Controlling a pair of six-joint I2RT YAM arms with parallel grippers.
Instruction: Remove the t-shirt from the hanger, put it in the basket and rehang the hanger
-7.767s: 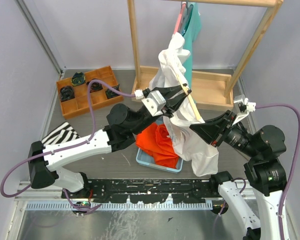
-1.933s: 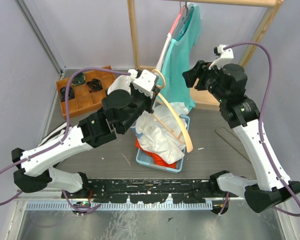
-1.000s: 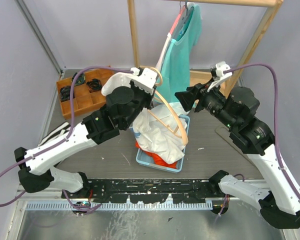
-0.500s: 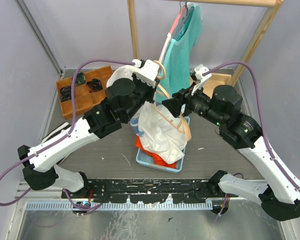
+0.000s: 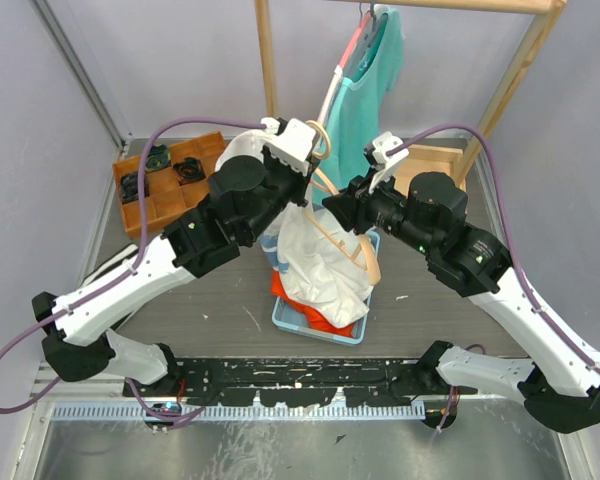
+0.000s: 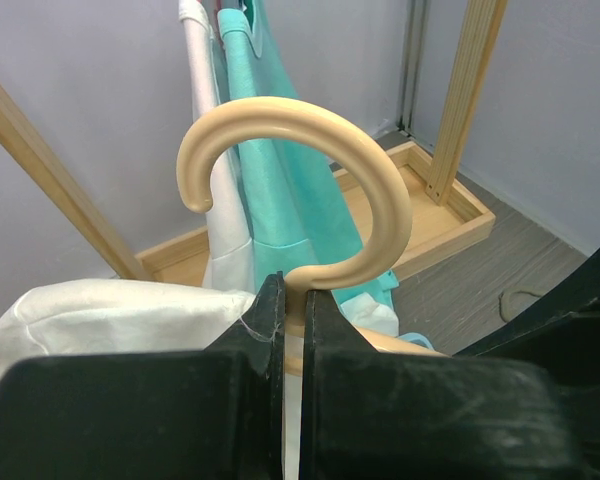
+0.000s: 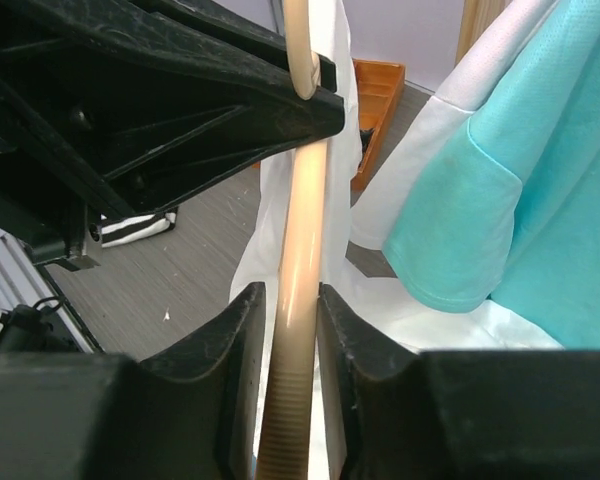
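— What does the top view give you?

— The left claw point(image 5: 312, 172) is clamped on the neck of the wooden hanger point(image 5: 366, 258), just under its hook. The white t-shirt point(image 5: 315, 262) is still draped over that hanger, and its lower part sags into the blue bin point(image 5: 290, 318) on top of something orange. The right claw point(image 5: 338, 203) sits at the hanger's upper arm, close beside the left one. Its opening is hidden from up here.

— And the left wrist camera?

— There the left claw point(image 6: 293, 300) is fully closed, with both fingers pinching the hanger point(image 6: 380, 200) where the curved hook meets the bar. The t-shirt point(image 6: 100, 310) bunches up at the left, against the claw's body. Behind the hook, a teal shirt point(image 6: 280, 190) hangs on the wooden rack point(image 6: 465, 90).

— The right wrist?

— The hanger's bar point(image 7: 302, 200) runs straight up between the fingers of the right claw point(image 7: 292, 310). They stand narrow, one on each side and right up against the wood. I can't tell whether they actually squeeze it or only flank it. The t-shirt point(image 7: 268, 215) hangs behind the bar, and the teal shirt point(image 7: 520, 170) fills the right side. Up top, the left claw's dark fingers point(image 7: 280, 110) cross the bar.
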